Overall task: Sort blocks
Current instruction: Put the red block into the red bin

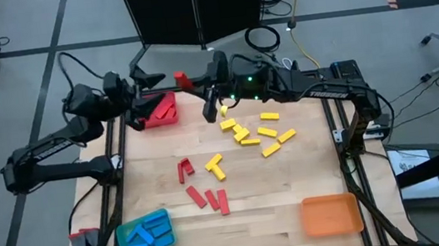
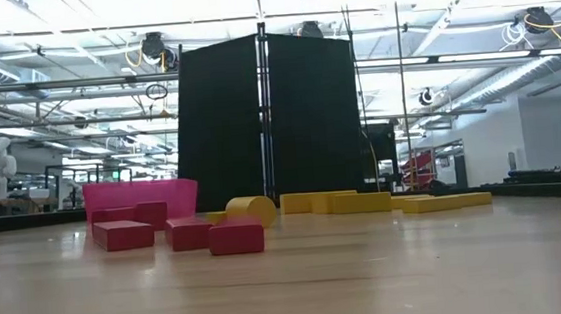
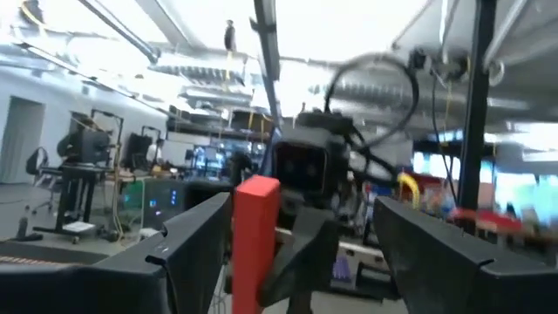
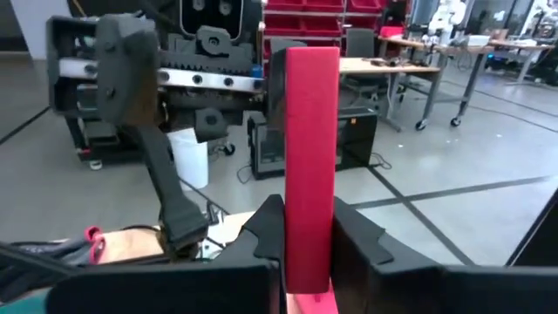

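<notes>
My right gripper (image 1: 200,81) is shut on a red block (image 1: 183,79), high over the table's far edge beside the red tray (image 1: 159,111). My left gripper (image 1: 150,80) is open, faces it from the left, and touches nothing. In the left wrist view the block (image 3: 255,235) shows ahead, near one finger (image 3: 187,249). More red blocks (image 1: 205,194) and yellow blocks (image 1: 256,132) lie flat on the table. Blue blocks (image 1: 145,235) lie in a blue tray. My right gripper pinches the red block's near end (image 4: 309,262) between its two fingers (image 4: 261,228), which press its two broad faces. The fingers come about level from the table's right. The rest of the block sticks out past the fingertips, lifted clear of table and tray.
An orange tray (image 1: 330,214) sits at the near right corner and the blue tray (image 1: 123,236) at the near left. In the low view, red blocks (image 2: 188,233) and yellow blocks (image 2: 359,202) lie mid-table. Black panels (image 2: 267,118) stand behind the far edge.
</notes>
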{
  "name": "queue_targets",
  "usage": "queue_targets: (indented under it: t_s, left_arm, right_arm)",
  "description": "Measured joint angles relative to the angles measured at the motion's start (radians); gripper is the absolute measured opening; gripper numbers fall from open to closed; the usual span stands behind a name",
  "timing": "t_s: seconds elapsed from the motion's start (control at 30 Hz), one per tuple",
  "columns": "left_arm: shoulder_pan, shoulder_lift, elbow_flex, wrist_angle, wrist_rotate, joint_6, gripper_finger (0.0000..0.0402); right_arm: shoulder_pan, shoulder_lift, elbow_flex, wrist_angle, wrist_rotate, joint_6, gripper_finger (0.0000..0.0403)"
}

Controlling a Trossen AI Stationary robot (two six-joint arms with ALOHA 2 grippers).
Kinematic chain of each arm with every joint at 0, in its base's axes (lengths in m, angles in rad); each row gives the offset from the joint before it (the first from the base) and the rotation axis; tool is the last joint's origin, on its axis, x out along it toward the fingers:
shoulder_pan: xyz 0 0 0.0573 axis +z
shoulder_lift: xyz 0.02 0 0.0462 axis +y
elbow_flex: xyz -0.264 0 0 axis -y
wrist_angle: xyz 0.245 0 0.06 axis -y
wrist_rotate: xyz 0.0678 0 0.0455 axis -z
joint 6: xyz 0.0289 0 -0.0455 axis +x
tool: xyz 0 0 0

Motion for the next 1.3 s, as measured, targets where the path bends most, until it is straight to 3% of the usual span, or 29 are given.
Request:
queue_targets:
  t_s: [0.23, 0.97, 1.3]
  left_arm:
    - [-0.055, 0.043, 0.000, 0.001, 0.006, 0.147, 0.0286]
    - [-0.058, 0.080, 0.000, 0.010, -0.049, 0.089, 0.0285]
    - [-0.059, 0.086, 0.000, 0.014, -0.048, 0.086, 0.0210]
  right_arm:
    - [0.001, 0.011, -0.002, 0.001, -0.029, 0.000, 0.0037]
    - [0.017, 0.019, -0.002, -0.002, -0.080, -0.002, 0.0037]
    - [0.025, 0.019, -0.001, 0.003, -0.080, 0.001, 0.0037]
